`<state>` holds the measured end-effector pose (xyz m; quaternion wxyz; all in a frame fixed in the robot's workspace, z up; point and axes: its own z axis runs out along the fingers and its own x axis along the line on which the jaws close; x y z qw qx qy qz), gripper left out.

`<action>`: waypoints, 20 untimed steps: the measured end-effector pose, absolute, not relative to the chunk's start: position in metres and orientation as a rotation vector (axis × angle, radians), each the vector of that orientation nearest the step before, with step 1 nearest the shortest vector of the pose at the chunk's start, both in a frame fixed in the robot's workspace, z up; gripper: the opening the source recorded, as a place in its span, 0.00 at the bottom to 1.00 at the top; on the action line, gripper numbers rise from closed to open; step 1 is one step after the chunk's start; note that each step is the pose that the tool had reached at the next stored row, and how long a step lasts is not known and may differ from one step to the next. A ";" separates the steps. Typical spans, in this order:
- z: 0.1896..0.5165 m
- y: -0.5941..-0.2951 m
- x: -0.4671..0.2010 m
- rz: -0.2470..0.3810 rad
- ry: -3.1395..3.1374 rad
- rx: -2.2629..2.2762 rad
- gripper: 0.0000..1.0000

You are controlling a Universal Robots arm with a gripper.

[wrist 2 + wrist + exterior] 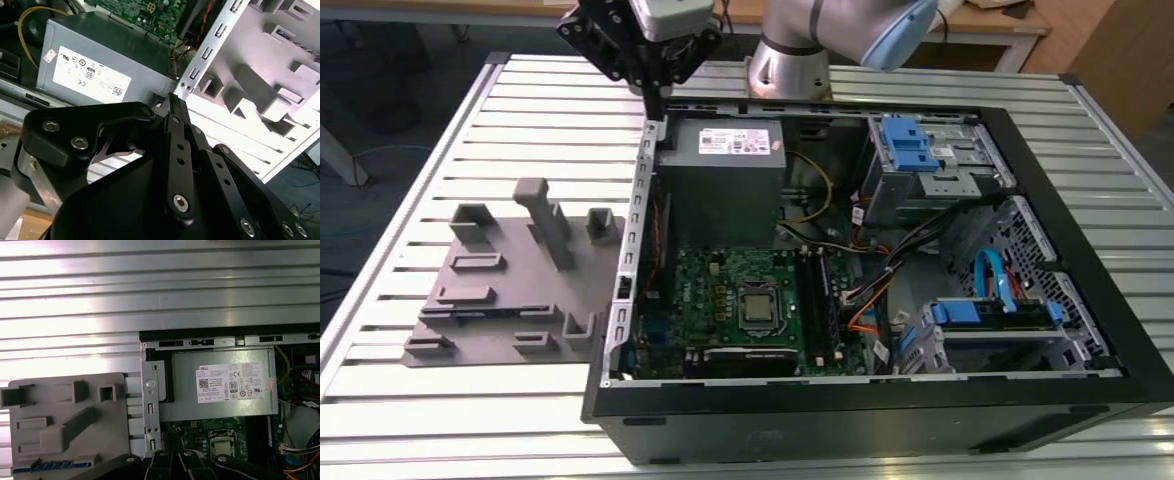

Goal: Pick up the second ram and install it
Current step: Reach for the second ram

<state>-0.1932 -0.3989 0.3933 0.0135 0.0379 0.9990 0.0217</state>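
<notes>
Currently, at the exterior view's left, a grey moulded plastic fixture [507,290] lies on the slatted metal table [400,420]. In the first wrist view, the second ram [47,466], a thin dark blue stick, lies along 1 edge of the fixture. Further right, the black gripper [651,100], fingers pressed together and empty, hovers over the open black computer case [854,425].

The holder block [507,290] lies on the table [440,150], to the exterior view's left of the case [854,410].
</notes>
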 end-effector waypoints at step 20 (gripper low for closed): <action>0.393 -0.399 -0.237 0.068 3.111 0.118 0.07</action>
